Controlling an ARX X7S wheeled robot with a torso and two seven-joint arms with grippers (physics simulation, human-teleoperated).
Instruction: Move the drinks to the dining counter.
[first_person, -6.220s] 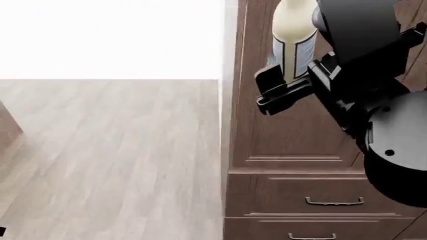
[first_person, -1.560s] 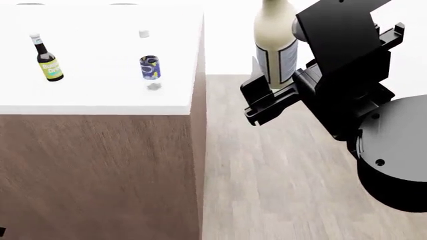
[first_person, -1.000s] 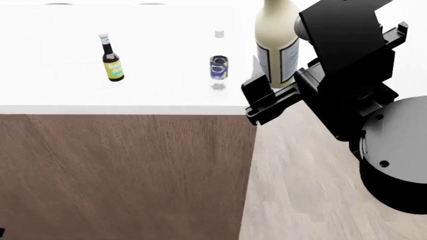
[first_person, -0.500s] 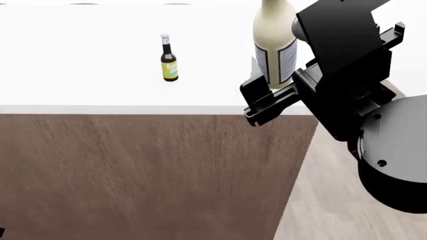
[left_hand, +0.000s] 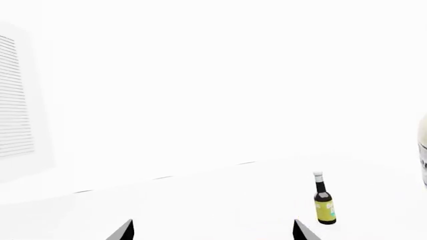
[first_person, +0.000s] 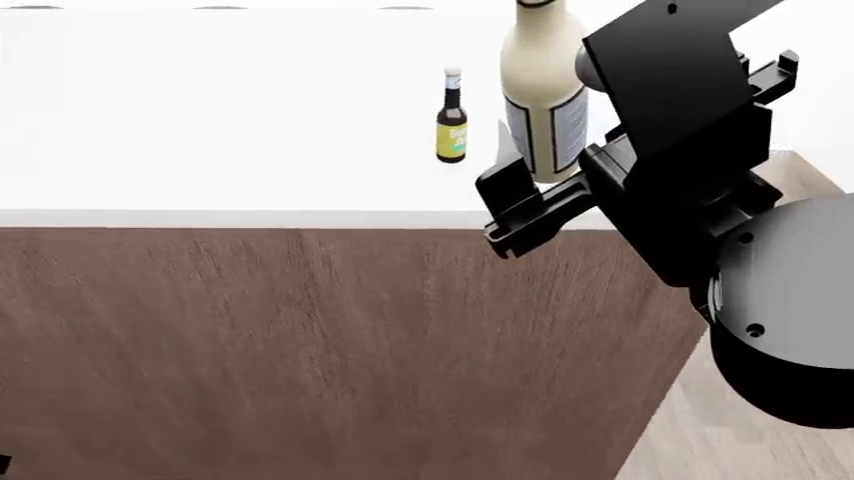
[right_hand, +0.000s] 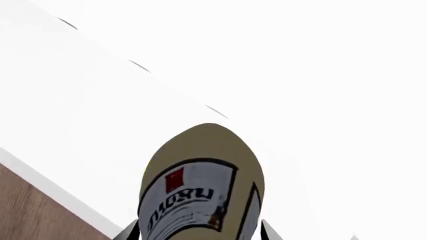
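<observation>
Right gripper (first_person: 534, 190) squeezing the tall cream bottle (first_person: 541, 90) over the dining counter (first_person: 200, 130), red label mark showing only in right wrist view, small dark bottle (first_person: 453, 118) standing beside, left gripper (left_hand: 212, 231) fingers spread apart.

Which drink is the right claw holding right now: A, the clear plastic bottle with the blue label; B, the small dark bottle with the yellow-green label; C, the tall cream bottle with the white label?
C: the right claw grips the tall cream bottle with the white label, while the small dark bottle stands alone on the white counter.
</observation>
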